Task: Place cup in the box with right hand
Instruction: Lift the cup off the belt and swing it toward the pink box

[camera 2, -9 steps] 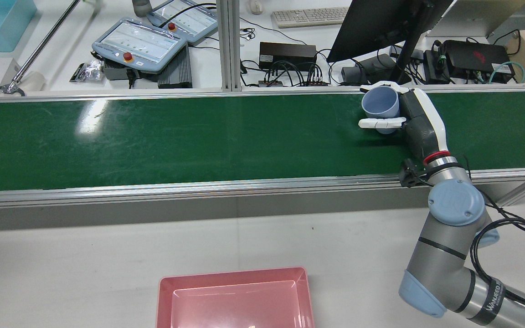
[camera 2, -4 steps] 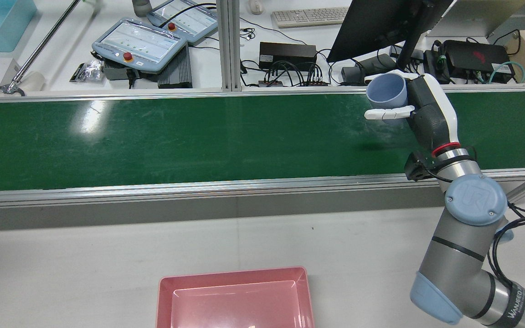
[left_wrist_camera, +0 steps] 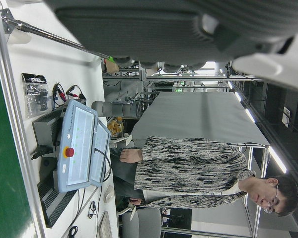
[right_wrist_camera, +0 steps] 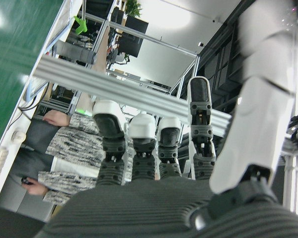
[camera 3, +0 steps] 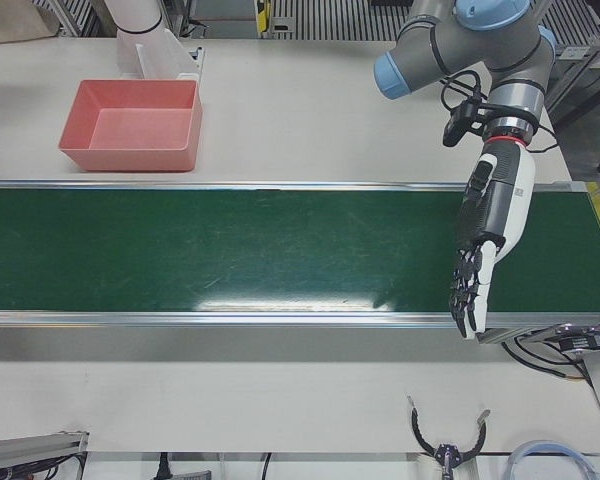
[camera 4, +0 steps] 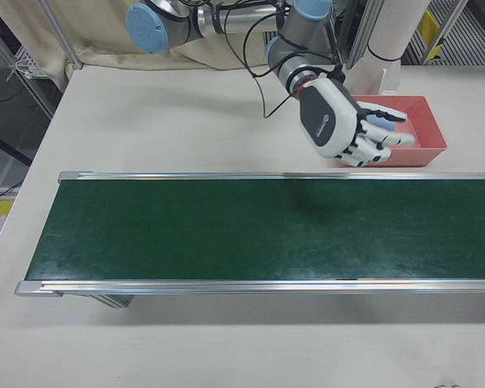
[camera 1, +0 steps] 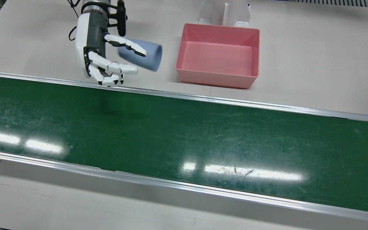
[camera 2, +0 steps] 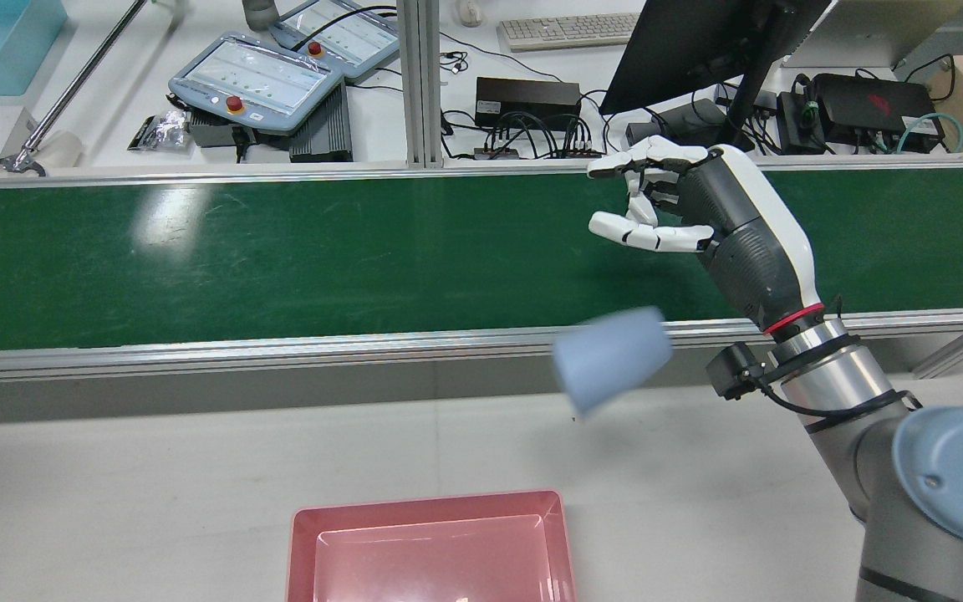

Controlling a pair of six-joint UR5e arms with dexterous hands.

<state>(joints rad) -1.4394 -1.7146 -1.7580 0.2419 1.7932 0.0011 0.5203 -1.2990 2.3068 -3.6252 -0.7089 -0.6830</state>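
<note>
The cup (camera 2: 612, 358) is loose in the air, blurred with motion, tipped on its side with its mouth turned down toward the box side of the table. In the rear view it hangs over the near rail of the conveyor belt (camera 2: 281, 259); in the front view it shows over the white table (camera 1: 27, 48), just beside the pink box (camera 1: 217, 76) but not over it. Half a second ago it sat upright inside the right hand's grasp above the far part of the belt; now it has left that grasp entirely.

The right hand (camera 2: 682, 205) is spread, fingers (camera 1: 129, 48) apart, holding nothing, raised above the belt with the cup well below and clear of it. In the front view one finger overlaps the cup, but the rear view shows them apart.

The release looks like a toss, or a slip during the swing toward the box. Whether the cup lands in the box cannot be told; from where it hangs it may fall short and roll on the table.

The left hand (camera 3: 477, 275) hangs apart over the far end of the belt, fingers extended nearly level, empty.
</note>
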